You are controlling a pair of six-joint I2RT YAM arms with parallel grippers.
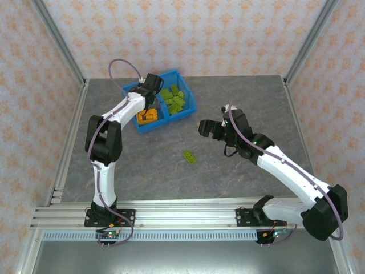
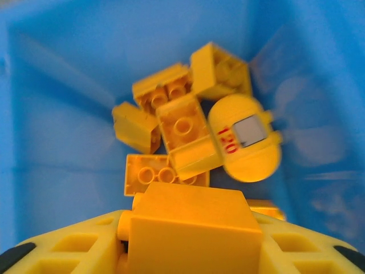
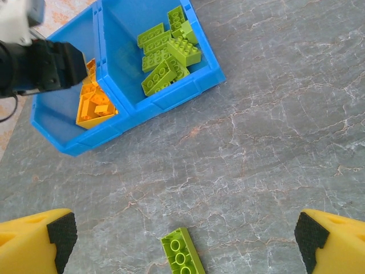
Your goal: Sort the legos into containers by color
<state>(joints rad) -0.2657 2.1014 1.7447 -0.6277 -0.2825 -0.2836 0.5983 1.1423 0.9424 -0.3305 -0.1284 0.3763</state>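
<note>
The left gripper (image 1: pixel 149 105) hangs inside the left compartment (image 3: pixel 54 114) of a bright blue plastic bin (image 3: pixel 171 98) at the far side of the grey marbled surface (image 3: pixel 274 142). Its dark pads (image 2: pixel 11 258) show as slivers in the bottom corners of the left wrist view. A plain orange plastic brick (image 2: pixel 191 225) is held between the gripper's fingers. These are the slotted yellow pieces (image 2: pixel 68 245) that run across the foot of that view.

Deeper in the same compartment lies a loose heap of small orange studded bricks (image 2: pixel 182 123). Among them is a rounded orange piece (image 2: pixel 245 137) with a grey square and red figures printed on it.

Across the bin's centre wall (image 3: pixel 111 63), the right compartment (image 3: pixel 125 34) holds a pile of olive-green studded bricks (image 3: pixel 165 51).

The right gripper (image 1: pixel 204 128) hovers over open surface, well apart from the bin. Its yellow fingers (image 3: pixel 34 240) are parted and grasp nothing.

One olive-green brick with a row of hollow tubes in its underside lies upside down on the surface. In the right wrist view it sits between the two fingertips and below them. In the top view it is just near of the right gripper and well apart from the bin.
</note>
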